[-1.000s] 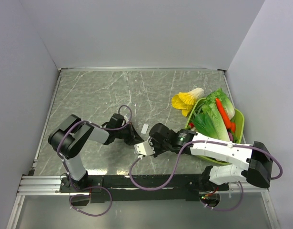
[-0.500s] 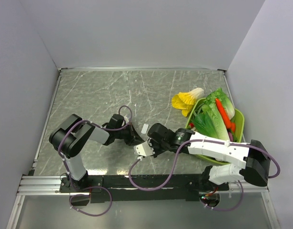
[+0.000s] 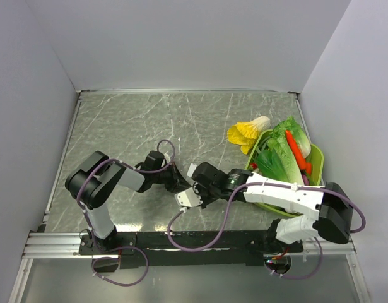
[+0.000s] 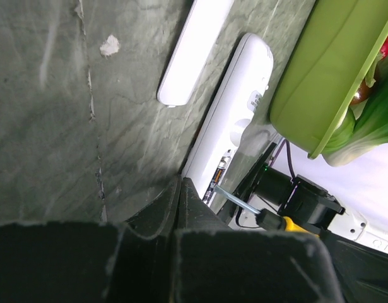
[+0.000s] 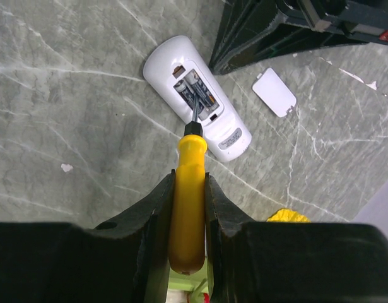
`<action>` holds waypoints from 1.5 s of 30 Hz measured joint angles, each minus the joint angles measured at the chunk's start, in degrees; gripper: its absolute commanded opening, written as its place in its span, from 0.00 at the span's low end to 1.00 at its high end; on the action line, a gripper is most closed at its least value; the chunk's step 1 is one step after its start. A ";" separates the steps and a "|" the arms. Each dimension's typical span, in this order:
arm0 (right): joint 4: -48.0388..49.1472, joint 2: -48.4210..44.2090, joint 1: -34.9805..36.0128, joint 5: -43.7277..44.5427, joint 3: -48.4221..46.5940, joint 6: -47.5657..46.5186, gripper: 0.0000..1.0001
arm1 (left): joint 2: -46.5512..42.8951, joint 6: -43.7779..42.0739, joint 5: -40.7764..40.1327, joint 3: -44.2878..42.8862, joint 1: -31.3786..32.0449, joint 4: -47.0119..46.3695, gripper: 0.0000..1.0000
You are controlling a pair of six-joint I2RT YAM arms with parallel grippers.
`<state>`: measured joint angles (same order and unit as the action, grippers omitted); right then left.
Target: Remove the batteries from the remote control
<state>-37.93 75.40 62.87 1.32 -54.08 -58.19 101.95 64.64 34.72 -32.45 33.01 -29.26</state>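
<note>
The white remote control (image 5: 197,98) lies face down on the marble table, its battery recess open. Two dark-grey batteries (image 5: 195,93) sit side by side in it. My right gripper (image 5: 188,180) is shut on a yellow-handled screwdriver (image 5: 187,208), whose tip is in the recess against the batteries. My left gripper (image 4: 180,183) is shut, its tip on the table touching the remote's long edge (image 4: 235,107). One battery end (image 4: 220,173) and the screwdriver shaft (image 4: 238,201) show there. In the top view both grippers (image 3: 176,183) (image 3: 199,189) meet and mostly hide the remote.
The small flat white battery cover (image 5: 274,91) lies beside the remote, also seen from above (image 3: 192,169). A green basket (image 3: 316,158) of toy vegetables stands at the right, with a yellow-white toy cabbage (image 3: 247,131) by it.
My right gripper has crept a little to the left with the screwdriver, toward the left gripper. The left arm has stayed in place.
</note>
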 measured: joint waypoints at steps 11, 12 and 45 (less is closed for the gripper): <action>8.72 -4.70 1.68 2.19 8.13 2.27 0.00 | 0.11 1.22 -0.07 1.01 0.09 -1.99 0.01; 9.92 -5.33 1.99 2.69 9.14 2.82 0.00 | 0.22 1.25 -0.07 1.11 0.09 -2.34 0.01; 16.74 -9.64 3.72 5.35 15.06 6.10 0.00 | 0.20 2.12 -1.36 1.29 0.39 -2.12 0.01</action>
<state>-21.19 65.76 66.59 6.68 -39.03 -52.10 102.15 66.76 33.36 -31.16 33.41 -31.38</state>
